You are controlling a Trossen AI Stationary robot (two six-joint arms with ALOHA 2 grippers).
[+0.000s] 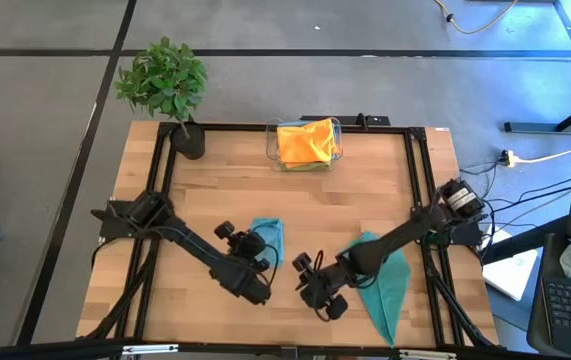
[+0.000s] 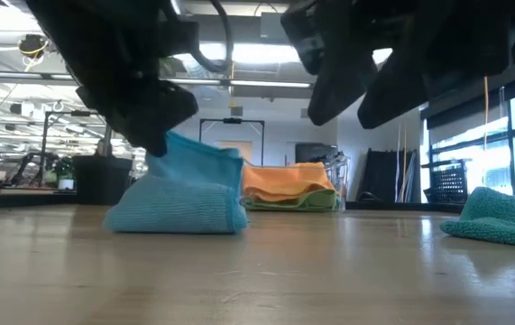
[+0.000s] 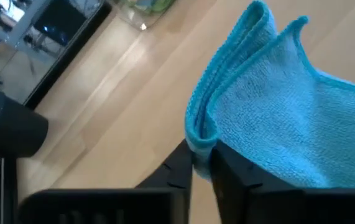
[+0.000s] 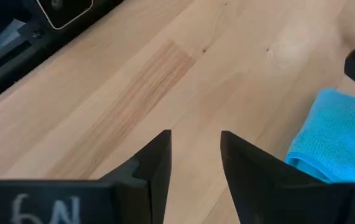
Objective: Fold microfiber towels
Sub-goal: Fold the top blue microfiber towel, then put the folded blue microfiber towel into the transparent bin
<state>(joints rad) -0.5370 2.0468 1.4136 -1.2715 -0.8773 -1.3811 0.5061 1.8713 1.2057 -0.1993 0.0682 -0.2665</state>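
Observation:
A light blue towel (image 1: 268, 238) sits bunched on the wooden table, left of centre near the front. Its lower part (image 2: 180, 212) rests on the wood and one edge stands up. My left gripper (image 3: 202, 168) is shut on that raised edge. To its right, my right gripper (image 4: 194, 155) hovers open over bare wood, touching nothing, with the blue towel (image 4: 332, 137) off to one side. A teal towel (image 1: 385, 282) lies flat under the right arm near the front right. An orange towel (image 1: 305, 142) lies on a green one (image 2: 280, 200) in the bin. My left gripper pinches the blue towel's folded edge (image 3: 200, 142) between its two fingers. Several layers meet there. The fingers come slanting down from the table's left side. The held edge stands up as a peak (image 2: 174, 144) while the rest of the towel sits on the table.
A clear bin (image 1: 337, 150) stands at the far middle of the table. A potted plant (image 1: 165, 80) stands at the far left corner. A black frame (image 1: 265, 127) runs around the table's edge. Bare wood (image 1: 215, 190) lies between the bin and the arms.

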